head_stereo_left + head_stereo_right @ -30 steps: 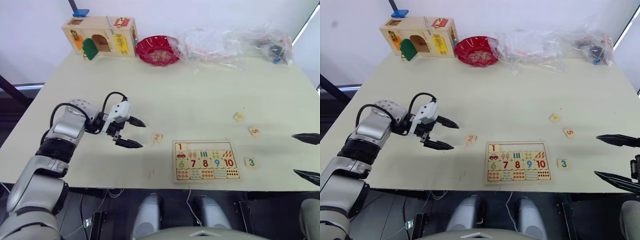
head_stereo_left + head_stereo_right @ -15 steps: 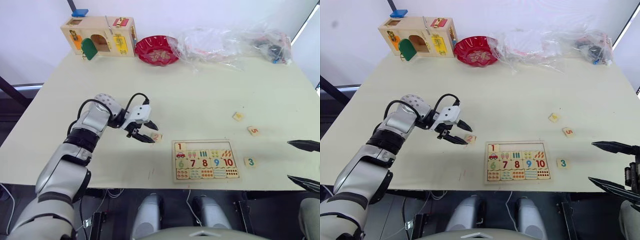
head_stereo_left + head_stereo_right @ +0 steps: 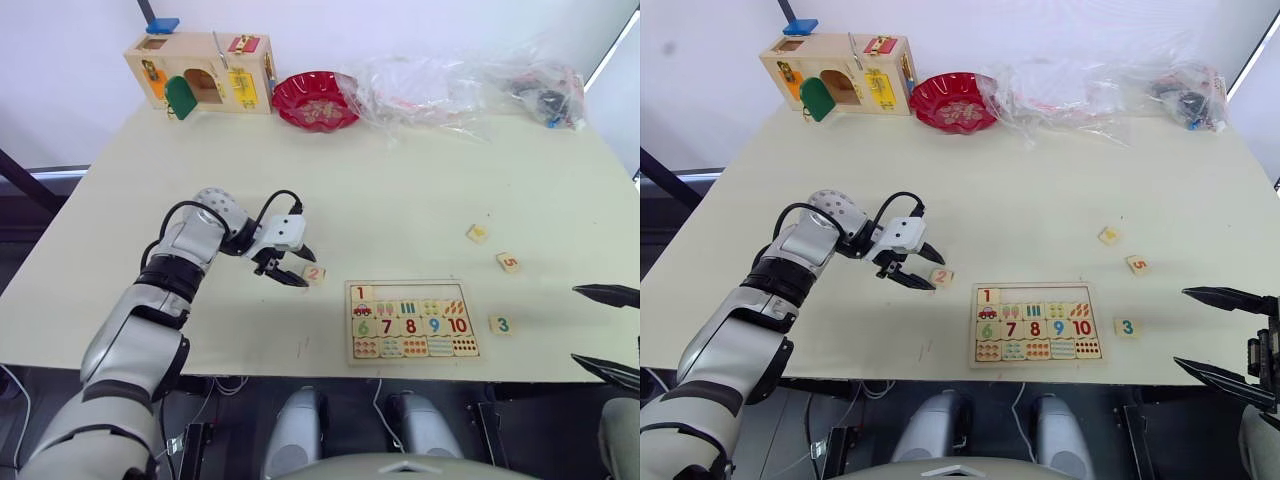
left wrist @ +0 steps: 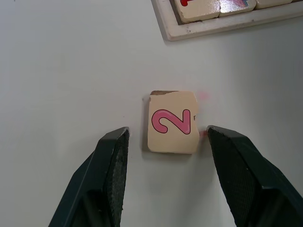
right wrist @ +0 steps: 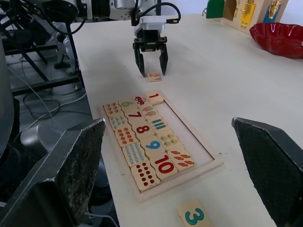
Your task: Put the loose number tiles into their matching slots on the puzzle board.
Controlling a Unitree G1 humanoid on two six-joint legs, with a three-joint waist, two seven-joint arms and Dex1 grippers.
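Pale square tile [image 4: 172, 122] — pink 2

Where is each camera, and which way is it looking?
Left and right eye views: on the head, looking down over the table; left arm on the left, right hand low on the right.
Left wrist view: on the left wrist, looking down between the left hand fingers at the 2 tile.
Right wrist view: on the right wrist, looking across the puzzle board toward the left hand.
Shared: every view shows the 2 tile and the board.
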